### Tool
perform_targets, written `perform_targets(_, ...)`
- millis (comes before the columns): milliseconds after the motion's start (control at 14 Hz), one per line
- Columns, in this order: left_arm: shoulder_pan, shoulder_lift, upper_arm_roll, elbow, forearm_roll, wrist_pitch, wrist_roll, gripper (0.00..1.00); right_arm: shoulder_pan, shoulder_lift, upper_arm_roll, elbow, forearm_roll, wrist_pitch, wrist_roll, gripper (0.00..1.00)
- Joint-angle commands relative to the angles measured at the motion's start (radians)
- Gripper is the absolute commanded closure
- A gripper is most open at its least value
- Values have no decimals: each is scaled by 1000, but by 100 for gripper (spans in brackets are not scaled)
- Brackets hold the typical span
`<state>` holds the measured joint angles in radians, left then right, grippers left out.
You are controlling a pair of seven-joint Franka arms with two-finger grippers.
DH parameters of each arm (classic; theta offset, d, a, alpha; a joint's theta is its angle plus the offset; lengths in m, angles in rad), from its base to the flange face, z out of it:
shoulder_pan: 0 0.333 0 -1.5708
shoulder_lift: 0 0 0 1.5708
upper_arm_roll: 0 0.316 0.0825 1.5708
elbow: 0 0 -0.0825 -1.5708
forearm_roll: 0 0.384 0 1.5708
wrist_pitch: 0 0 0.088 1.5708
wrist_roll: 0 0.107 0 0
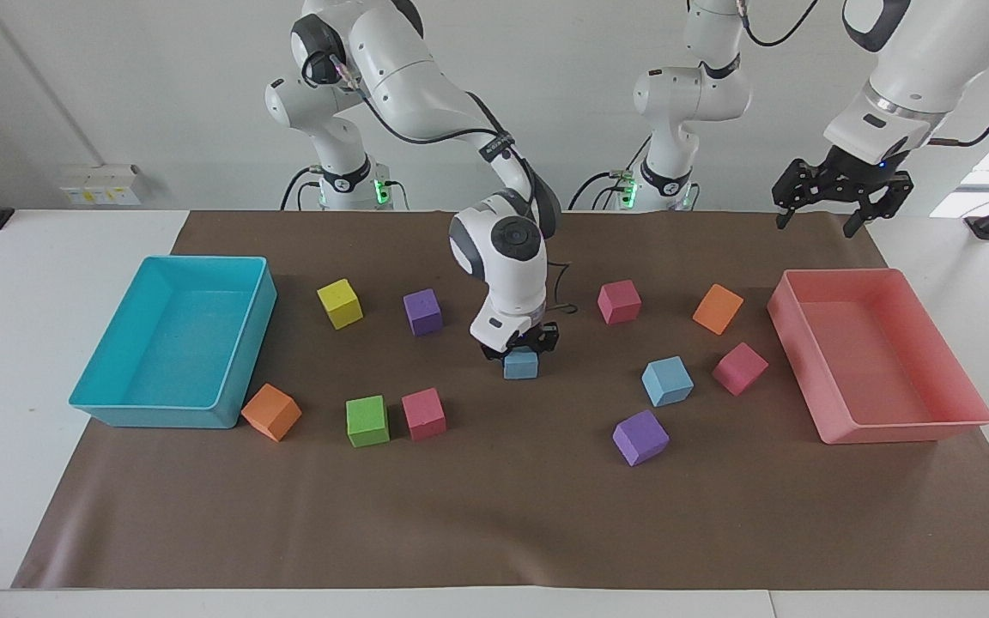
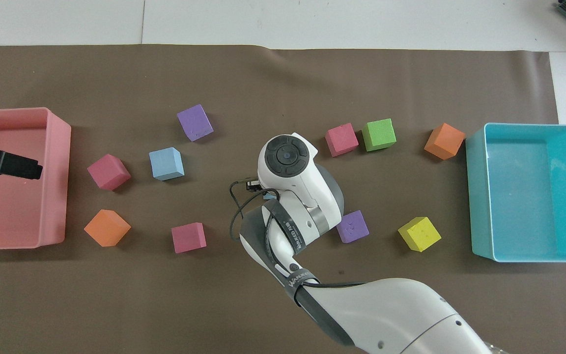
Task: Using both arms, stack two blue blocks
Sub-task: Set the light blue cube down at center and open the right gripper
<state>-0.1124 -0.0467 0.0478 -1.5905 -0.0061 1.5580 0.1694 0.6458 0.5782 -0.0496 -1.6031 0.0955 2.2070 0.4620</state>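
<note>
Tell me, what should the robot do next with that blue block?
Probably let go of it. The right gripper is shut on one blue block at mid-table, resting on the mat, and the other blue block lies toward the left arm's end.
</note>
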Motion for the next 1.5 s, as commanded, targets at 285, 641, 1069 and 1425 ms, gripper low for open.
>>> perform_targets(285,-3,-21,4,-29,-9,24,1,0,-9,-40,4,-18,4,8,17,0)
perform_targets(641,-3,-21,4,-29,-9,30,1,0,-20,-133,-3,-18,7,-10,17,0)
perform_targets(1069,-3,-21,4,-29,-9,31,1,0,-115,-296,4,-24,165,-154,-9,0)
perform_targets(1425,-4,-9,4,-34,-9,71,-5,0,-241,-330,1,-56,442,-164,-318,0)
